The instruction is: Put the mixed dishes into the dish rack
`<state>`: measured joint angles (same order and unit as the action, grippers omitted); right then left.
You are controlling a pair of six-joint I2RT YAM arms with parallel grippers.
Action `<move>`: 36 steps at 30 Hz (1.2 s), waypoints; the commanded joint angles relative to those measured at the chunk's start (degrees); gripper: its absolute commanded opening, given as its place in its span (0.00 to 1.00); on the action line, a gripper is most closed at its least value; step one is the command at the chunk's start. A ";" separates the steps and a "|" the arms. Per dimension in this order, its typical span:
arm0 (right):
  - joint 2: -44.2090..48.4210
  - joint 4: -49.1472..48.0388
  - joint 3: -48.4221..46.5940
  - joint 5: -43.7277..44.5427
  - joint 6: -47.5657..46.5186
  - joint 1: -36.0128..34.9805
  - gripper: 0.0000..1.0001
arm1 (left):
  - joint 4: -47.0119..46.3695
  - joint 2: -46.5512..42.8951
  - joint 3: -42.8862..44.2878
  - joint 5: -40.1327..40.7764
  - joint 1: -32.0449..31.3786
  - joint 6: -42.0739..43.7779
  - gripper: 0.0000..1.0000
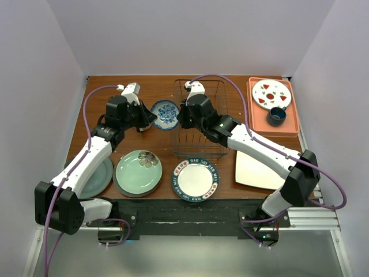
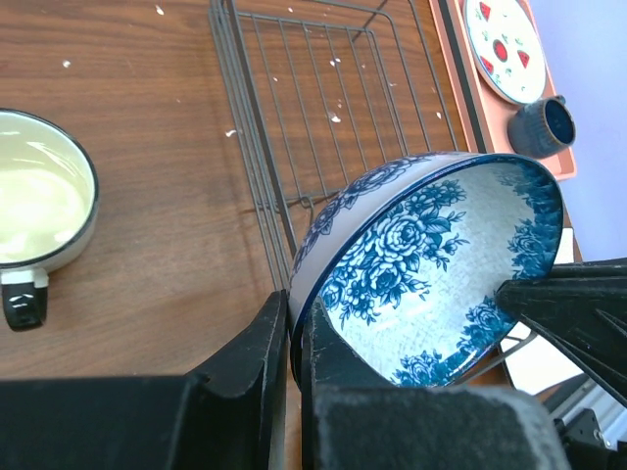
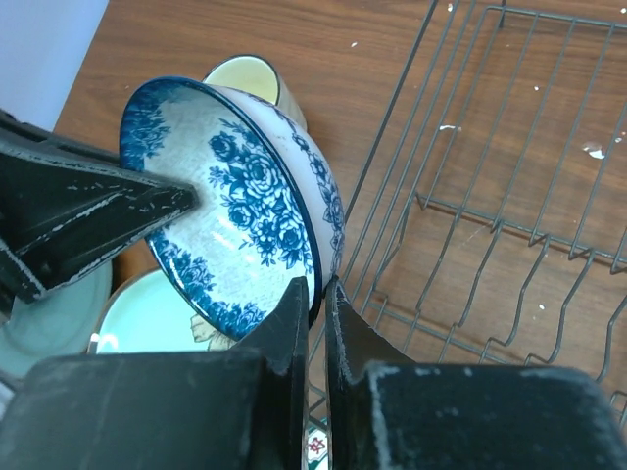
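Note:
The small blue-white patterned bowl point(image 1: 165, 113) is held tilted above the table, just left of the dish rack point(image 1: 203, 144). My left gripper point(image 1: 151, 118) is shut on its left rim point(image 2: 291, 313). My right gripper point(image 1: 180, 118) is shut on its opposite rim point(image 3: 318, 289). The bowl point(image 2: 441, 264) point(image 3: 235, 206) shows in both wrist views. The cream mug point(image 2: 39, 201) point(image 3: 250, 78) stands on the table to the left of it. The pale green flower plate point(image 1: 138, 171) lies on the teal-blue plate point(image 1: 123, 191). The white plate with dark patterned rim point(image 1: 196, 180) and the white square plate point(image 1: 256, 170) lie near the front edge.
An orange tray point(image 1: 293, 124) at the back right holds a white plate with red marks point(image 1: 271, 94) and a dark blue cup point(image 1: 277, 116). A grey-green plate point(image 1: 99, 179) lies at the front left, partly under my left arm. The wire rack point(image 3: 509, 206) holds no dishes.

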<state>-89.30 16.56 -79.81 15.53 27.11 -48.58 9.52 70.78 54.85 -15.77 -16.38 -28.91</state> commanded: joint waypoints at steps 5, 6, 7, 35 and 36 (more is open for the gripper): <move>-1.14 -0.38 -5.53 8.45 -0.49 -0.11 0.00 | -3.81 -4.25 0.26 -7.08 -0.67 2.01 0.01; -0.88 -0.47 -5.53 9.16 -0.13 -0.11 0.00 | -3.72 -4.16 0.26 -7.08 -0.67 2.01 0.05; -1.05 -0.82 -5.62 9.78 0.13 -0.11 0.00 | -3.80 -4.16 0.17 -7.17 -0.67 1.92 0.09; -5.18 0.67 -9.21 26.47 -0.21 0.41 0.00 | -3.55 -3.28 2.45 -3.85 -0.67 -3.97 0.67; -6.14 1.10 -10.96 27.70 -1.79 0.50 0.00 | -1.54 -3.46 2.80 -3.13 -0.67 -2.83 0.70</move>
<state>-95.13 18.61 -83.99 33.95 27.09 -49.21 6.55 68.66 54.46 -19.05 -16.91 -33.47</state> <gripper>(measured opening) 0.069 0.642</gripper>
